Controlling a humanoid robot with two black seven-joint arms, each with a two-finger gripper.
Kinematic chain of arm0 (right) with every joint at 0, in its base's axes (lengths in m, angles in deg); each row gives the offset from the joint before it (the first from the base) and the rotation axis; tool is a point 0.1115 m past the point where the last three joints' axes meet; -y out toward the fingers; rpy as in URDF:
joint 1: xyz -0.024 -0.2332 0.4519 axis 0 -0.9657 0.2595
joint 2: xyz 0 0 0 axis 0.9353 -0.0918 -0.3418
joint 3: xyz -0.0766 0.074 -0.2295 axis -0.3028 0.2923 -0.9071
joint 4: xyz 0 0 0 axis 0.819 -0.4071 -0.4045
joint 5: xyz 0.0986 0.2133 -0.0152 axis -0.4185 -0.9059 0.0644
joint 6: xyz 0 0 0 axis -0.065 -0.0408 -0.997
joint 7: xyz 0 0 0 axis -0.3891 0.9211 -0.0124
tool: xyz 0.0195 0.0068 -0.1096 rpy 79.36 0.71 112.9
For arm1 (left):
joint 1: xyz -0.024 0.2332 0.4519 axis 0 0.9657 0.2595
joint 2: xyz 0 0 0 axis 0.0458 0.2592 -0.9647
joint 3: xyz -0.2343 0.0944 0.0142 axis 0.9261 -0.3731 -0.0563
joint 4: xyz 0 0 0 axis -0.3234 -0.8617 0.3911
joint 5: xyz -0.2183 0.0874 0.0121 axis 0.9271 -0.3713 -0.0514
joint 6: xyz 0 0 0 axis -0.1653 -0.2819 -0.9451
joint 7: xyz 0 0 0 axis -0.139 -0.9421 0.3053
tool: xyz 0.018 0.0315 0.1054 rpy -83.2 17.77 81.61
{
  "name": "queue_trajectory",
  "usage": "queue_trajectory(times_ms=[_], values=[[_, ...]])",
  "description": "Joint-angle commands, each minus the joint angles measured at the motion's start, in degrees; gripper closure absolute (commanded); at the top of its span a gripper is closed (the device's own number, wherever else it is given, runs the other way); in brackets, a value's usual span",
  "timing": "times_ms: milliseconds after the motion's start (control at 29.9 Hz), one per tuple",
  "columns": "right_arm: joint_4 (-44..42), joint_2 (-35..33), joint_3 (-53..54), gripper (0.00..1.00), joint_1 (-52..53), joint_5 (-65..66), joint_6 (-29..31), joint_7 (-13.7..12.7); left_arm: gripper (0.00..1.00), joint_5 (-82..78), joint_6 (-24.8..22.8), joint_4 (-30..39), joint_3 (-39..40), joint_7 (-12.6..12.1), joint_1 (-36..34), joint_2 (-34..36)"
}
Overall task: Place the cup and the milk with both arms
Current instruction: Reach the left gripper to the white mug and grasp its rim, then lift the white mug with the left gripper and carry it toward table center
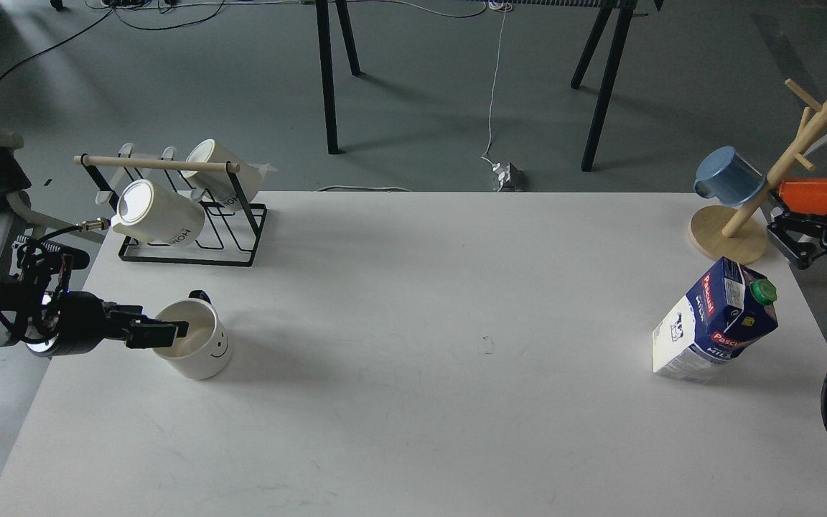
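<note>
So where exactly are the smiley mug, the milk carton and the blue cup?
Smiley mug (pixel 207 357): head view, on its white side next to the drawn face.
Milk carton (pixel 716 319): head view, on its dark blue front panel.
Blue cup (pixel 731 177): head view, on its outer wall.

One view only, from the robot's own head, looking forward and steeply down across the white table (pixel 413 287). It sits fairly high and back: most of the tabletop shows, plus grey floor (pixel 413 93) and black trestle legs (pixel 327 79) beyond the far edge.
</note>
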Motion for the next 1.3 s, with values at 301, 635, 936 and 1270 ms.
queue_trajectory(times_ms=[301,635,936,1270], values=[[-0.69,0.00,0.17,0.01,-0.19,0.00,0.00,0.09,0.41,-1.30,1.16,-1.18,-0.08,0.00,0.24,-1.08],[-0.69,-0.09,0.17,0.01,-0.10,0.00,0.00,0.09,0.93,-2.45,6.88,-1.09,0.09,0.00,0.86,-1.69],[-0.95,-0.26,0.26,0.01,-0.11,0.00,0.00,0.09,0.95,-2.10,6.70,1.20,0.62,0.00,0.51,-0.72],[-2.62,-0.44,0.87,0.01,-0.02,-0.26,0.00,0.18,0.95,8.18,-3.84,20.35,8.08,0.00,-0.55,2.28]])
